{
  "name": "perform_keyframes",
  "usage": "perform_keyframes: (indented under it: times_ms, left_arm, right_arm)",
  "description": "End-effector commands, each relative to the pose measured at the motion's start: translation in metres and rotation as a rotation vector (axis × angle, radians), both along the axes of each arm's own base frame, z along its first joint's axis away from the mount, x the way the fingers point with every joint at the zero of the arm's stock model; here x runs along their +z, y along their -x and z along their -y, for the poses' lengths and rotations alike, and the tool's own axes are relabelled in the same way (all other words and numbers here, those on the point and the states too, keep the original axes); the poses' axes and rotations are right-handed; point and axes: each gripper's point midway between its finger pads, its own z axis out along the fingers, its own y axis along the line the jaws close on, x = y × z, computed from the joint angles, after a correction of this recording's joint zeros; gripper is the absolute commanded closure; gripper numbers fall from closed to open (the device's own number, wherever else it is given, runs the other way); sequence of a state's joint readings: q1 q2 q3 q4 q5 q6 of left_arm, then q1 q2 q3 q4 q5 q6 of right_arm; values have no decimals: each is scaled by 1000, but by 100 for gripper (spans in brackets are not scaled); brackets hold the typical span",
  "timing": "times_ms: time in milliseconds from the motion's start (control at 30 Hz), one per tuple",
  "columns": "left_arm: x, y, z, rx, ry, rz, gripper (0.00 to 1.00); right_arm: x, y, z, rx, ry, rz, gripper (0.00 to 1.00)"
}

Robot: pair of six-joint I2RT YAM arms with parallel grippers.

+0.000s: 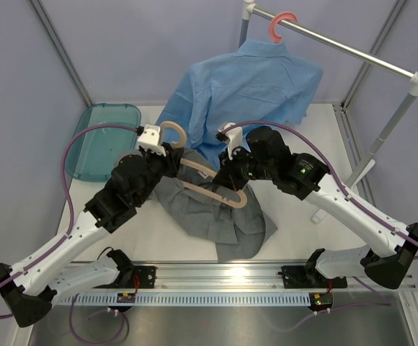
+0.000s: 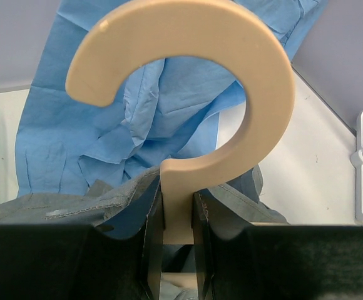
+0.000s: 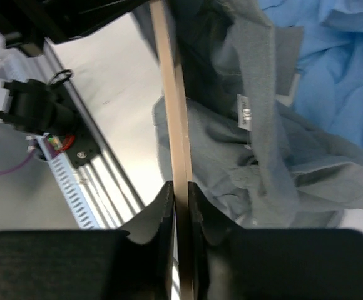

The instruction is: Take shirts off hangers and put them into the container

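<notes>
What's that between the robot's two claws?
The tan hanger, in the top view: left gripper shut below its hook, right gripper shut on its arm, grey shirt beneath.

Smooth matt tan hanger [image 2: 269,87]; creased grey cloth shirt [image 3: 263,125].

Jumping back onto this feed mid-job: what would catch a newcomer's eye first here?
Both arms meet in the middle on the tan hanger: the left end effector clamps the neck under its hook, the right end effector pinches its bar, with the grey shirt crumpled under it. Behind them, the light blue shirt hangs from the coral hanger on the rail. The teal tub at back left holds no shirt.
</notes>
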State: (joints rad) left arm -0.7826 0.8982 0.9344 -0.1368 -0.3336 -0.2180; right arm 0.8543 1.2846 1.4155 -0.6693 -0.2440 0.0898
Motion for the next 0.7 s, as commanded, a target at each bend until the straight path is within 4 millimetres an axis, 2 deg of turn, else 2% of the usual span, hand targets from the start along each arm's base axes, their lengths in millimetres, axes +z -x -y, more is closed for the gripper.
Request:
perform_keyframes:
  times_ms: [0,33,67,167,200,300,333,433,567,667]
  left_arm:
    - [29,3,0,-19,61,73,100]
    - [29,4,0,-19,60,71,100]
    - [30,5,-1,-19,62,72,98]
    - [34,7,-3,-22,66,78,76]
    - [33,9,-3,-27,62,73,53]
    - [32,13,-8,-22,57,54,15]
    - [33,15,-10,-20,59,46,10]
    - [37,26,-17,-27,88,26,1]
    - [37,36,-32,1,107,7,1]
    - [25,37,-44,54,88,-23,6]
  right_arm:
    - [24,1,-10,33,-66,57,90]
    - [26,1,-9,30,-70,60,98]
    - [25,2,-8,28,-69,56,100]
    - [25,5,-3,24,-73,60,100]
    - [24,5,-1,15,-69,61,100]
    - [22,8,6,0,-65,63,100]
    - [24,9,9,-7,-67,70,100]
    - [18,9,15,-26,-55,69,100]
    - [6,10,21,-51,-38,57,100]
    - [5,12,24,-60,-43,56,100]
